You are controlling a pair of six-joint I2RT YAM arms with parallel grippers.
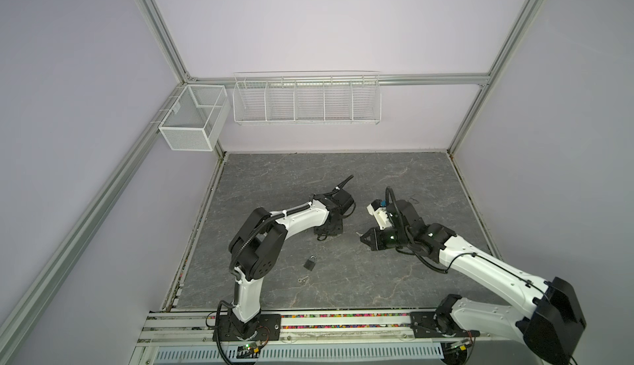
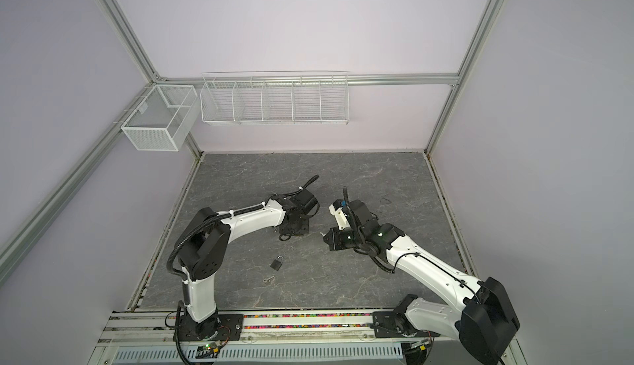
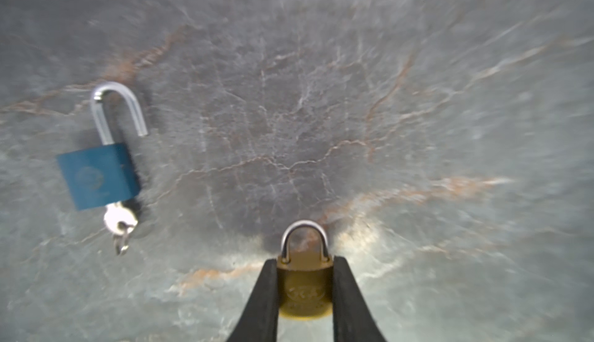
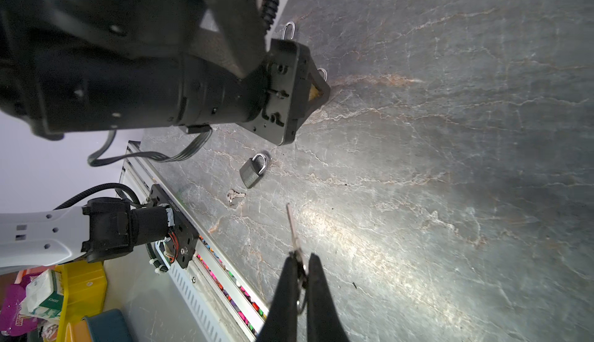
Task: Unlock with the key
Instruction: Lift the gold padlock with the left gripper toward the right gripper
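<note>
A small brass padlock (image 3: 304, 287) with its shackle closed sits between the black fingers of my left gripper (image 3: 305, 260), which press on both its sides. In both top views that left gripper (image 1: 324, 234) (image 2: 286, 234) points down at the grey marble table, mid-left. My right gripper (image 4: 302, 257) is shut on a silver key (image 4: 293, 228), its blade sticking out past the fingertips towards the left gripper (image 4: 321, 89). In both top views the right gripper (image 1: 362, 237) (image 2: 324, 238) hovers a short way to the right of the left one, aimed at it.
A blue padlock (image 3: 99, 176) lies beside the brass one, shackle open, key in it. Nearer the front lie a grey padlock (image 1: 310, 263) (image 4: 254, 170) and a loose key (image 1: 302, 280) (image 4: 234, 195). White wire baskets (image 1: 305, 101) hang on the back wall.
</note>
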